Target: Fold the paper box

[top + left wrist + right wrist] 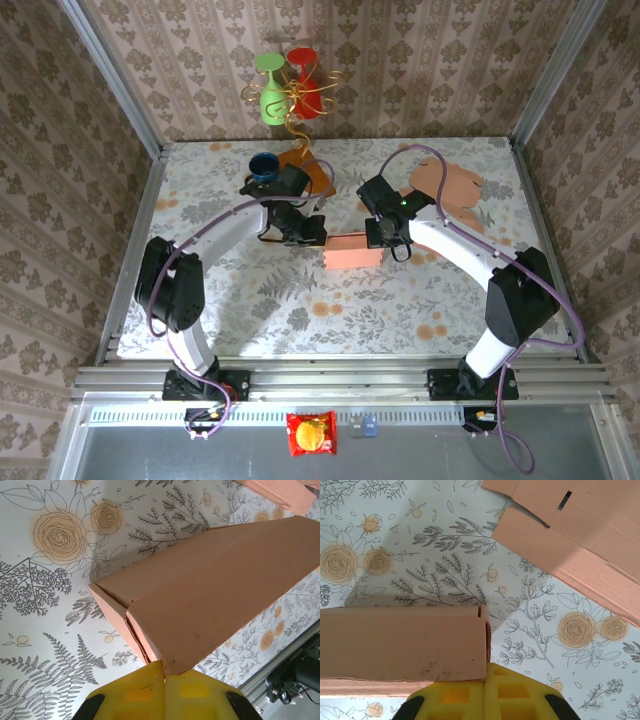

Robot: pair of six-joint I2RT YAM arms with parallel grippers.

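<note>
Yellow left tool [164, 676] clamped on paper box [210, 595] corner, floral table [55, 630] beneath, cardboard sheet [280, 492] top right

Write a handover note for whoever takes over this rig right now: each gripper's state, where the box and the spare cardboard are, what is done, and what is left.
Left gripper: fingers shut, pinching one end corner of the box.
Right gripper: fingers shut on the opposite end of the box.
Box: mid-table, between the two arms.
Flat cardboard sheet: unfolded, on the table beyond the right gripper, apart from the box.
Done: the long sides are folded into a narrow box shape.
Left: the end at the left gripper shows loose layers with a gap, so it probably needs tucking shut.
</note>
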